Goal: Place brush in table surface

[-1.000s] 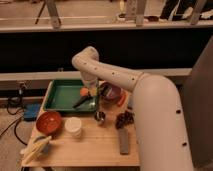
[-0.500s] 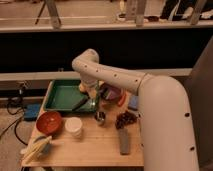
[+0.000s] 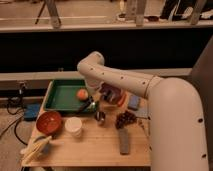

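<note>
At frame centre, we are hanging our gripper (image 3: 94, 103), clamped on the brush (image 3: 85, 105), over the tray (image 3: 59, 95) edge, heading for the table surface (image 3: 95, 145).

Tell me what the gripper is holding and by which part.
Cannot be told. The gripper is at the green tray's right edge, over the brush, whose handle slants across the tray; any contact is hidden.
</note>
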